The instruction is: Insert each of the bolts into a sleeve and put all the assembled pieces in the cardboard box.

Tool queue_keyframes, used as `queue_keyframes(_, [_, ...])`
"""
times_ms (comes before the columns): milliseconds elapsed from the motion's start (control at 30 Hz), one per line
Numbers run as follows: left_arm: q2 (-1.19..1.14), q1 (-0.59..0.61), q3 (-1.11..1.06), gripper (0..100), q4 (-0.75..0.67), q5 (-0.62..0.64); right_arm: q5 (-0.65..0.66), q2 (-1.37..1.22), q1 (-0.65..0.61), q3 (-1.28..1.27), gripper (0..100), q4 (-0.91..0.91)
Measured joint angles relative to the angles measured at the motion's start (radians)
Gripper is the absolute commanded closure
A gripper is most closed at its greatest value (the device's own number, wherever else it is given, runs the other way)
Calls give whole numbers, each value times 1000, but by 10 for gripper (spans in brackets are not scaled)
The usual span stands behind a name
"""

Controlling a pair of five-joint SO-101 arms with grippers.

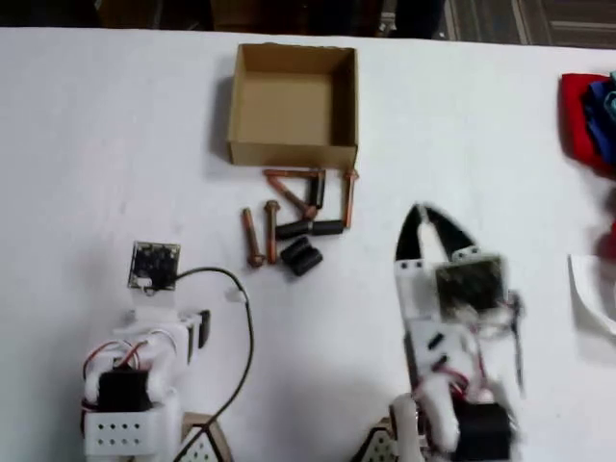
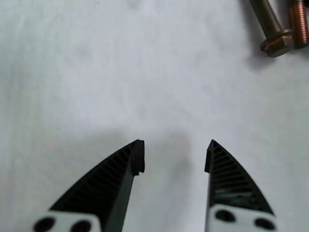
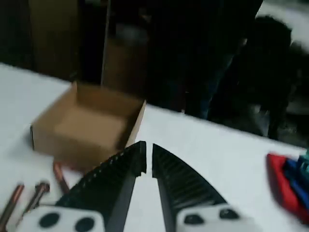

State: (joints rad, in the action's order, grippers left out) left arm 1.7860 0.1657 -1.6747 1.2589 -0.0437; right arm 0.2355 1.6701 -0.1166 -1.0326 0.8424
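The left end effector (image 2: 174, 155) hovers spread over the tabletop (image 2: 96, 72); the right end effector (image 3: 148, 158) is almost pressed together, empty. Bolts (image 1: 272, 231) and sleeves (image 1: 301, 256) lie crowded at centre frame, just below the cardboard box (image 1: 294, 101), so I think a grasp may catch two pieces or scatter them.

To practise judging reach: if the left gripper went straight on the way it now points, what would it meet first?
Probably the bare white table, though depth is hard to judge. The left gripper points down at it, and the bolts lie off to one side.
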Motion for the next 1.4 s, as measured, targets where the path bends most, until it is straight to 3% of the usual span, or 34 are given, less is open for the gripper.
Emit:
queue_keyframes(167, [0,0,0,777,0,0,0,-339,0,436,978,28])
queue_keyframes(333, [0,0,0,777,0,0,0,-844,0,865,973,221])
queue_keyframes(500, [0,0,0,777,0,0,-38,-1370,2,1211,806,486])
queue_keyframes(567, [0,0,0,777,0,0,-57,-1570,2,1316,762,597])
queue_keyframes(767, [0,0,0,777,0,0,-64,-2081,-77,1600,762,867])
queue_keyframes(1000, [0,0,0,777,0,0,-49,-2317,-193,1695,779,901])
queue_keyframes(1067, [0,0,0,777,0,0,41,-2317,-236,1695,785,902])
queue_keyframes(1167, [0,0,0,777,0,0,281,-2315,-290,1636,783,902])
queue_keyframes(1300, [0,0,0,777,0,0,615,-2283,-296,1530,783,902])
queue_keyframes(1400, [0,0,0,777,0,0,790,-2254,-301,1479,783,902])
